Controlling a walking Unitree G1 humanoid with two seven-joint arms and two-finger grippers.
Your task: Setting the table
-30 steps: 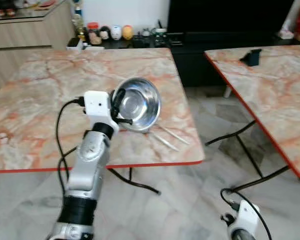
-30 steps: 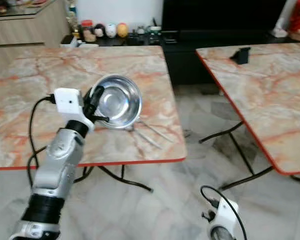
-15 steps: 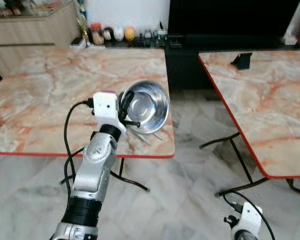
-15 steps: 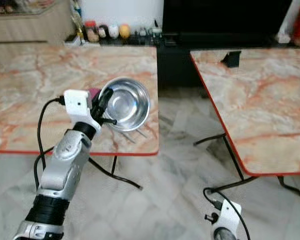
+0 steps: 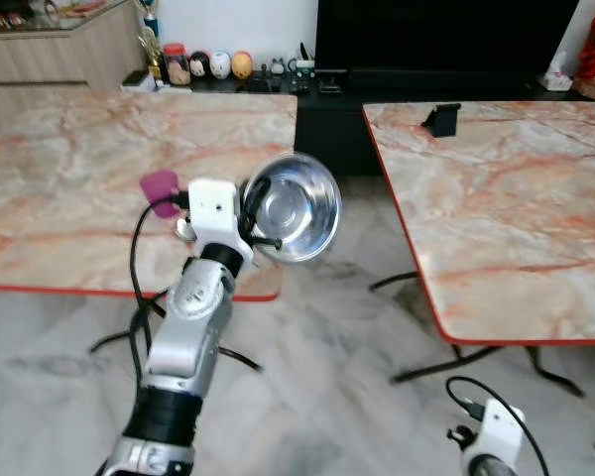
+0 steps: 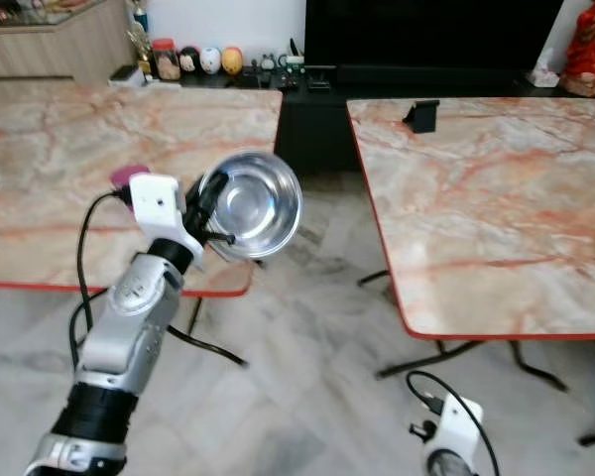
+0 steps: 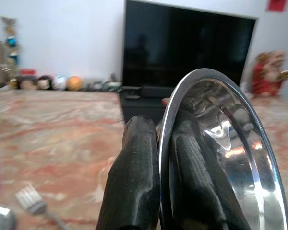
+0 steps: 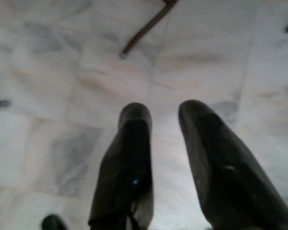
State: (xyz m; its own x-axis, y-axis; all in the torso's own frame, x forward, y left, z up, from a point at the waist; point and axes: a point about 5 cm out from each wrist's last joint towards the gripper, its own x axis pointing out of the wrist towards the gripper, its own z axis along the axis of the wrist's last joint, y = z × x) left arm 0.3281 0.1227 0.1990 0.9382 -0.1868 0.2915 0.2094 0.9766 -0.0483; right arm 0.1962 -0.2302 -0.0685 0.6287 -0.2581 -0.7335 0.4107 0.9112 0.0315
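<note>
Left hand [image 5: 250, 213] raised at centre-left of the frame, fingers [image 7: 134, 177] clamped on the rim of a steel bowl [image 5: 296, 206]: one finger outside the rim, the other inside. Bowl held on edge, tilted, its hollow facing the camera, in the air over the near right corner of the left table [image 5: 69, 159] and the gap beside it. Silver arm reaching up from the lower left, a black cable looping off the wrist.

Left table: marble-patterned top, red edge, across the upper left. On it, just left of the wrist, a purple thing [image 5: 160, 187]; too little showing to name it. In the left wrist view, a fork [image 7: 32, 202] and a round steel piece [image 7: 1, 219] lying on the tabletop near the lower left corner.

Second table [image 5: 496, 198] of the same marble and red edge at the right of the frame, a small black object [image 5: 439, 119] near its far left corner. Pale marble floor [image 5: 327, 377] between the two tables, black folding legs beneath them.

Dark TV [image 5: 446, 35] along the top centre; small jars and figurines [image 5: 203, 65] lined up on the low cabinet to its left.

Right hand [image 8: 164, 143] hanging low at the lower right, pointing at the floor, fingers parted and holding nothing.
</note>
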